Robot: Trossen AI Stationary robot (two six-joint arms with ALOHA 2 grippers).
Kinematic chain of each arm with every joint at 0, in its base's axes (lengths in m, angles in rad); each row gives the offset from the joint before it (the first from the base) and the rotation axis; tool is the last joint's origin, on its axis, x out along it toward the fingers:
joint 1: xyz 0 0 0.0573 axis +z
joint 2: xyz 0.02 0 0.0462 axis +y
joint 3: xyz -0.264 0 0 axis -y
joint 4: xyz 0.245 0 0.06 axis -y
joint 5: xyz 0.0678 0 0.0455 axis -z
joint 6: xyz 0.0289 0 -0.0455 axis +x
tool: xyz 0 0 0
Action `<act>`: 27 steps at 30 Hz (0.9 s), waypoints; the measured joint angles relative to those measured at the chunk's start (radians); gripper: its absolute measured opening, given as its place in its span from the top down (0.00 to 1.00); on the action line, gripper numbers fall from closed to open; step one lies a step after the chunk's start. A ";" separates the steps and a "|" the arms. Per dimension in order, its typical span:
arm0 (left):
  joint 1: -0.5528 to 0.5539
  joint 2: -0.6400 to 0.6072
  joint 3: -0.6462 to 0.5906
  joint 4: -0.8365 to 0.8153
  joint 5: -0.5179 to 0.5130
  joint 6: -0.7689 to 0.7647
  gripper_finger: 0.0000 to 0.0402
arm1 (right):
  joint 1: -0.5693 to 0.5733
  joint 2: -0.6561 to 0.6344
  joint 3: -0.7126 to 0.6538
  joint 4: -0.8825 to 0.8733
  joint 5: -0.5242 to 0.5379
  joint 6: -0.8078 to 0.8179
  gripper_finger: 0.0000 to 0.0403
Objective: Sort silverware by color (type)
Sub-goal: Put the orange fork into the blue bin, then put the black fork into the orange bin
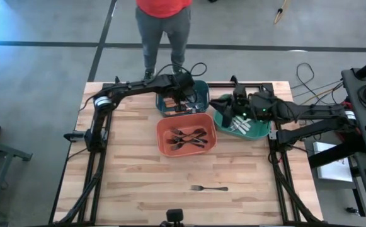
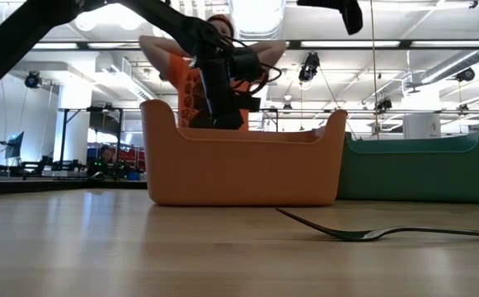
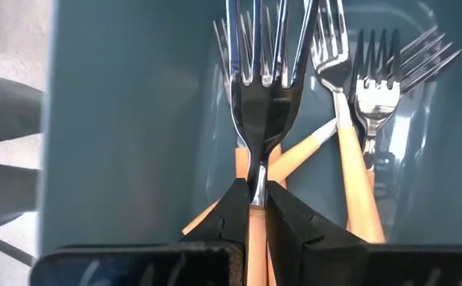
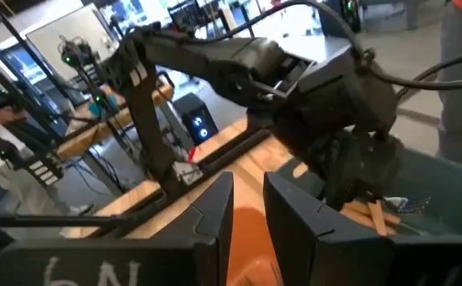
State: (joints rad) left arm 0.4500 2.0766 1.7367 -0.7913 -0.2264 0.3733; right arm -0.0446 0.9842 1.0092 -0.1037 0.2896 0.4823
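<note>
That lone fork (image 2: 371, 233) lying on the bare wood near the table's (image 1: 138, 189) front edge looks like the only piece not sorted yet. It's dark in the top view, so I can't say for sure which kind it is. Everything else I can see is already in a bin, so I'd call this nearly done.

Bins, as far as I can make out:
- The teal bin (image 1: 201, 88) at the back edge holds the orange-handled forks (image 3: 356, 159), a small heap of them with metal heads.
- The orange bin (image 1: 164, 129), just in front of it toward the middle, has the black pieces (image 1: 188, 139) lying crossed on its floor.
- The green bin (image 1: 261, 131), toward the right edge, holds pale shiny stuff, presumably the silver pieces (image 1: 240, 126), though it's too small to be sure.

The left gripper (image 3: 252, 191) is down inside the teal bin, fingers pinched tight on the neck of an orange-handled fork (image 3: 256, 119), so that one seems about to be dropped with its mates. The right gripper (image 4: 246, 199) hangs over the green bin, fingers a narrow gap apart, holding nothing.

There's also a person (image 1: 164, 25) standing beyond the back edge.
</note>
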 joint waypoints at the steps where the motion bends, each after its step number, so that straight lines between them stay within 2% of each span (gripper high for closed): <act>1: 0.000 0.006 0.000 0.000 0.000 0.002 0.98 | 0.001 0.005 0.000 -0.002 -0.001 0.005 0.84; 11: 0.001 0.013 0.000 0.019 0.000 0.010 0.97 | 0.001 0.018 0.000 0.012 -0.001 0.008 0.84; 27: 0.005 0.008 0.000 0.047 0.000 -0.019 0.80 | 0.001 0.018 0.000 0.012 -0.001 0.014 0.84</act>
State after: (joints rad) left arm 0.4553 2.0846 1.7367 -0.7446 -0.2264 0.3547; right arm -0.0441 1.0027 1.0092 -0.0921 0.2890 0.4965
